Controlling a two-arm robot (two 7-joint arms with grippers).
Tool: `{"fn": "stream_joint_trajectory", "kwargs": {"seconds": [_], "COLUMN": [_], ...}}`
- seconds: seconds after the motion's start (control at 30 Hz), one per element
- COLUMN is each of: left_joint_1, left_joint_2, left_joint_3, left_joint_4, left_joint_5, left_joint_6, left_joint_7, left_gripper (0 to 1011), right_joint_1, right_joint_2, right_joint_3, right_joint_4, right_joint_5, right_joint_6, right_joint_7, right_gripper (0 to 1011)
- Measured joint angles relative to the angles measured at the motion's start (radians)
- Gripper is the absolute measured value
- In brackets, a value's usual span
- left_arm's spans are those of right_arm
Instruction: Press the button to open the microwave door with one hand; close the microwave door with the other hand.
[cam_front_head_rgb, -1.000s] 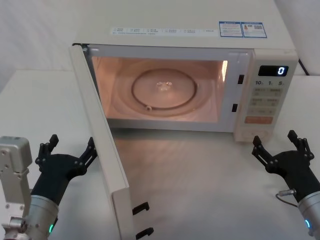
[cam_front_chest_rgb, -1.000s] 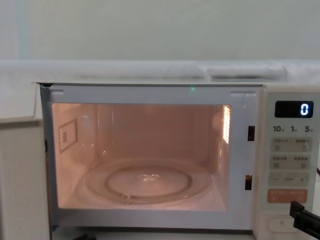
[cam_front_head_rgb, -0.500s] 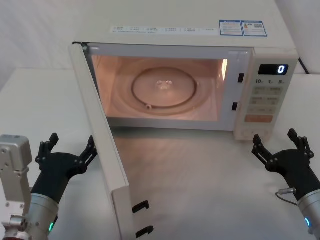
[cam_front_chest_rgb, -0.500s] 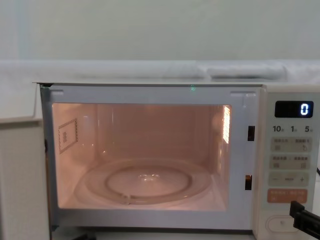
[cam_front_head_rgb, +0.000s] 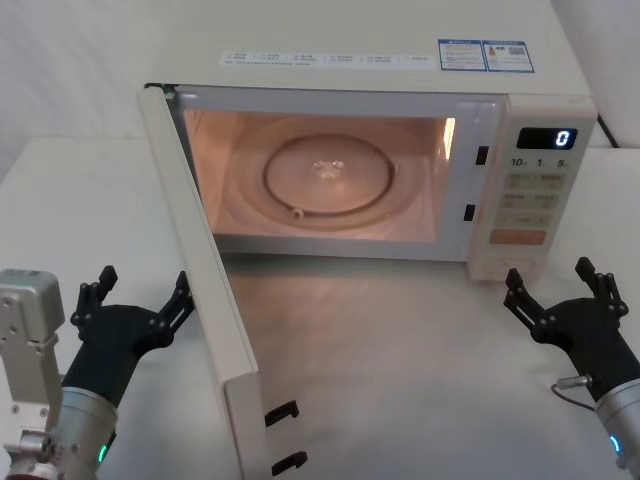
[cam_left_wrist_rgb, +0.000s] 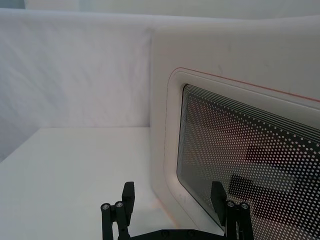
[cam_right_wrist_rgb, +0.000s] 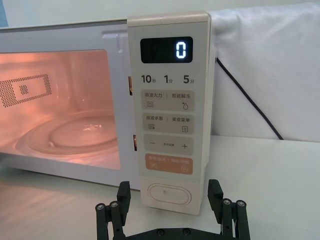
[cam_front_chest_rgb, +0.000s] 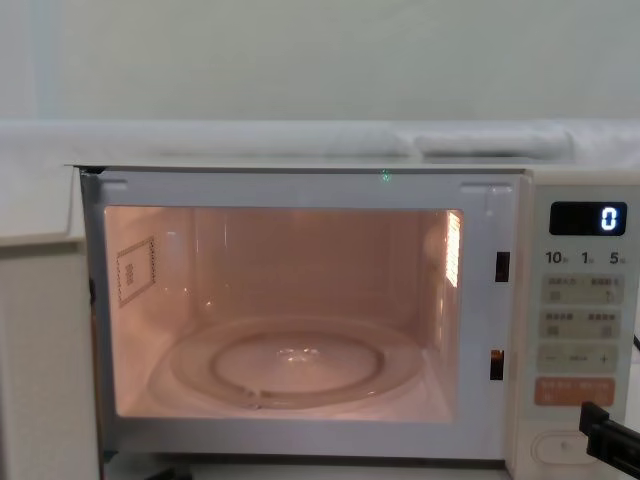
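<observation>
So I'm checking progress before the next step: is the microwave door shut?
No, the microwave door stands swung wide open, leaving the lit cavity and its glass turntable in plain sight.

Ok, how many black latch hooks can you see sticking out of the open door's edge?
2. Both are on the free edge of the microwave door, nearest the robot: an upper latch hook and a lower latch hook beneath it. None look hidden.
</observation>
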Motion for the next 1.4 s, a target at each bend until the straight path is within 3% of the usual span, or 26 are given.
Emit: {"fn": "stream_joint_trajectory", "kwargs": {"seconds": [0.57, 0.83, 1.1, 1.2, 1.37, 1.4], "left_joint_1": [0.000, 0.000, 0.000, 0.000, 0.000, 0.000], "left_joint_2": [0.000, 0.000, 0.000, 0.000, 0.000, 0.000], "left_joint_3": [0.000, 0.000, 0.000, 0.000, 0.000, 0.000], "left_joint_4": [0.000, 0.000, 0.000, 0.000, 0.000, 0.000], "left_joint_5": [0.000, 0.000, 0.000, 0.000, 0.000, 0.000], "left_joint_6": [0.000, 0.000, 0.000, 0.000, 0.000, 0.000], "left_joint_7": [0.000, 0.000, 0.000, 0.000, 0.000, 0.000], "left_gripper": [978, 797, 539, 391, 295, 227], "right_joint_1": [0.000, 0.000, 0.000, 0.000, 0.000, 0.000], "right_joint_2": [0.000, 0.000, 0.000, 0.000, 0.000, 0.000], "right_joint_3": [0.000, 0.000, 0.000, 0.000, 0.000, 0.000], "right_joint_4": [0.000, 0.000, 0.000, 0.000, 0.000, 0.000], "right_joint_5": [0.000, 0.000, 0.000, 0.000, 0.000, 0.000], "right_joint_6": [0.000, 0.000, 0.000, 0.000, 0.000, 0.000], "right_joint_7": [0.000, 0.000, 0.000, 0.000, 0.000, 0.000], "right_gripper": [1002, 1002, 1002, 1002, 1002, 1002]}}
